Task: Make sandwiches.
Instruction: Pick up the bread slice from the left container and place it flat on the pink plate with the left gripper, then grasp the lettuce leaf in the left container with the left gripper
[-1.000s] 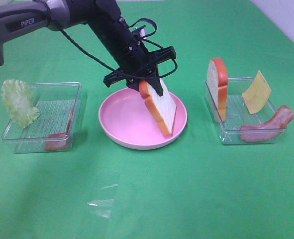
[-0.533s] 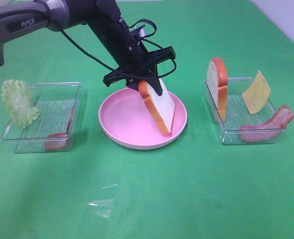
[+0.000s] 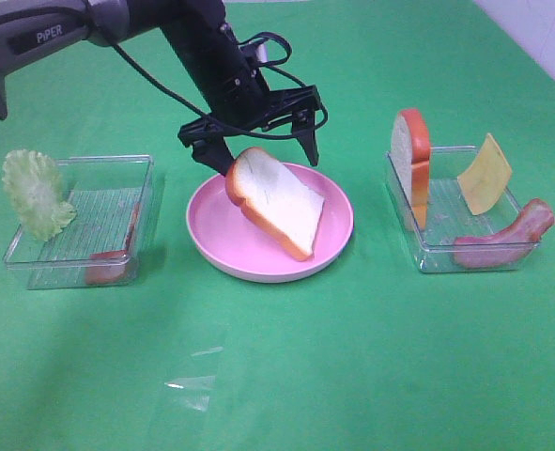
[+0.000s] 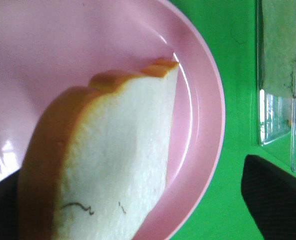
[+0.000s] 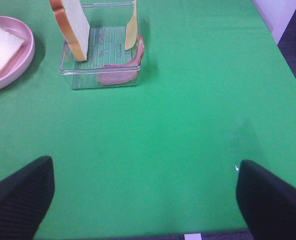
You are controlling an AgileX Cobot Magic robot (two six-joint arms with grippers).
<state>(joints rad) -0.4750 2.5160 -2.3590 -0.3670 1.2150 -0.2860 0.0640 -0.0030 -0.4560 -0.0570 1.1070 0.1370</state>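
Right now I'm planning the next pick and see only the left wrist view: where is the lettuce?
Observer: The lettuce stands at the outer end of the left tray.
Operator: And the cheese?
Observer: The cheese leans upright in the right tray.
Operator: Is the right gripper free?
Observer: Yes, the right gripper is open and empty above bare green cloth.

Bright, even, lit from above. Soft short shadows under pink plate (image 3: 219, 225) and beside clear tray (image 3: 89, 211) on green bench (image 3: 371, 357). Pale glints low on bench; highlights along plate rim. Left wrist view soft: bread slice (image 4: 112, 165) too close, left fingers (image 4: 275, 197) blurred dark. Right wrist view sharp.
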